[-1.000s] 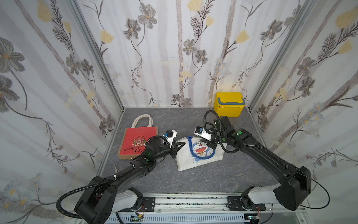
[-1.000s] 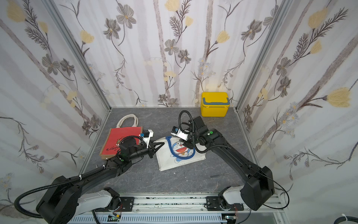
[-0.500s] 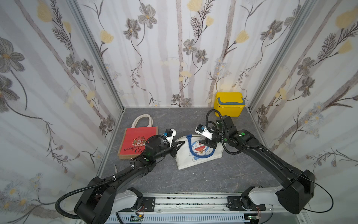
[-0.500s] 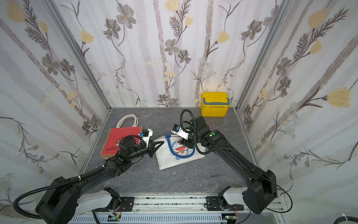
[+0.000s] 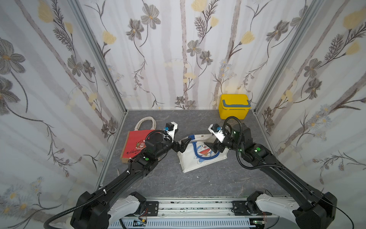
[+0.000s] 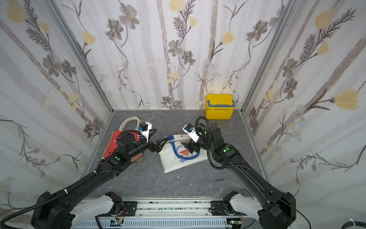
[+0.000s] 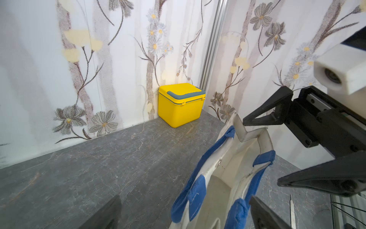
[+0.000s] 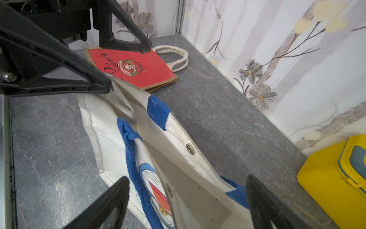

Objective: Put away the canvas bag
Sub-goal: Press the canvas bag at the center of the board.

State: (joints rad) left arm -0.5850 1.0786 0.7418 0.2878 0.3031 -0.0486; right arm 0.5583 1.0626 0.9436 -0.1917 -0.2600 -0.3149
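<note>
The canvas bag (image 5: pixel 200 158) (image 6: pixel 179 158) is white with a cartoon cat print and blue handles, and stands upright on the grey floor in both top views with its mouth gaping upward. My left gripper (image 5: pixel 183 144) (image 6: pixel 160 143) is open at the mouth's left corner. My right gripper (image 5: pixel 212 146) (image 6: pixel 187 147) is open at the right corner. In the left wrist view the bag (image 7: pixel 217 188) is between the wide-apart fingers of the left gripper (image 7: pixel 185 216). In the right wrist view the rim of the bag (image 8: pixel 178 136) passes between the spread fingers of the right gripper (image 8: pixel 186 206).
A red bag (image 5: pixel 136 144) (image 6: pixel 111 145) (image 8: pixel 138 67) with cream handles lies flat by the left wall, partly under my left arm. A closed yellow box (image 5: pixel 233 107) (image 6: pixel 219 107) (image 7: pixel 180 105) (image 8: pixel 336 178) stands in the back right corner. Patterned walls close in three sides.
Both grippers have gone from shut on the bag's rim to wide open, letting it go. The bag stands about where it was, its mouth now slack.
</note>
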